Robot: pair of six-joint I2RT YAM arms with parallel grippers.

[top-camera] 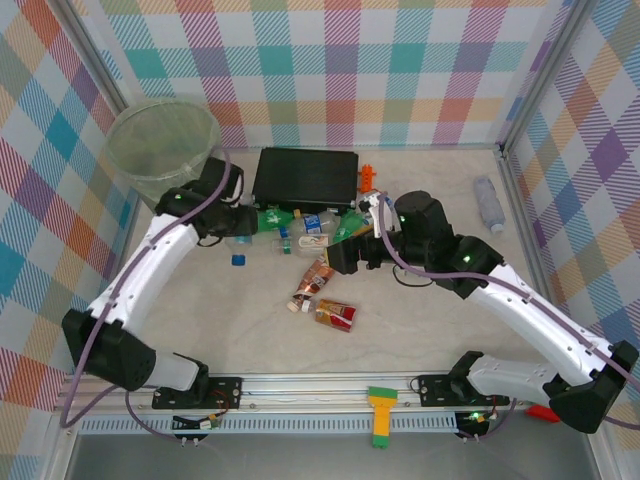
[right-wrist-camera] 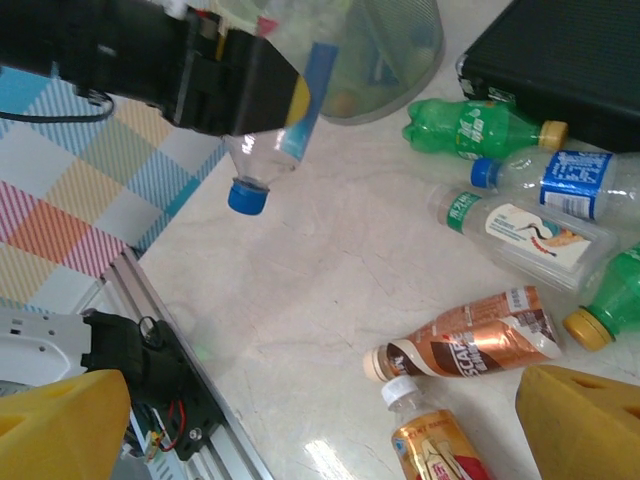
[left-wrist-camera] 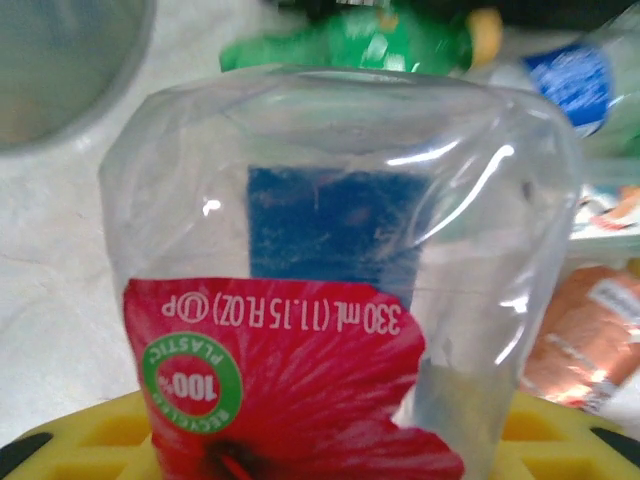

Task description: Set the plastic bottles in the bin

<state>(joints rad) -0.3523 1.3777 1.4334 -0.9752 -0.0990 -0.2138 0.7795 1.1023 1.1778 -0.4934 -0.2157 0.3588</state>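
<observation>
far left, by the back corner, the bin (top-camera: 163, 150) stands upright with its mouth open. just to its right the left gripper (right-wrist-camera: 290, 90) is clamped on a clear bottle (left-wrist-camera: 340, 230) (red flower label, blue cap), squeezing its crumpled body from both sides, the cap pointing down toward the table (top-camera: 250, 330); whether the cap touches the surface i cannot tell. next along, the black case (top-camera: 305, 177) lies flat by the back wall, and in front of it more bottles lie on their sides in a loose heap: a green bottle (right-wrist-camera: 470, 128), a blue-labelled bottle (right-wrist-camera: 580, 185), a white-labelled bottle (right-wrist-camera: 520, 225), a brown bottle (right-wrist-camera: 470, 345) and a gold-labelled bottle (right-wrist-camera: 430, 445). at the heap's right edge the right gripper (right-wrist-camera: 315, 390) has its jaws spread wide, gripping nothing. far right, a lone bottle (top-camera: 489, 203) lies near the side wall, well apart from the heap.
</observation>
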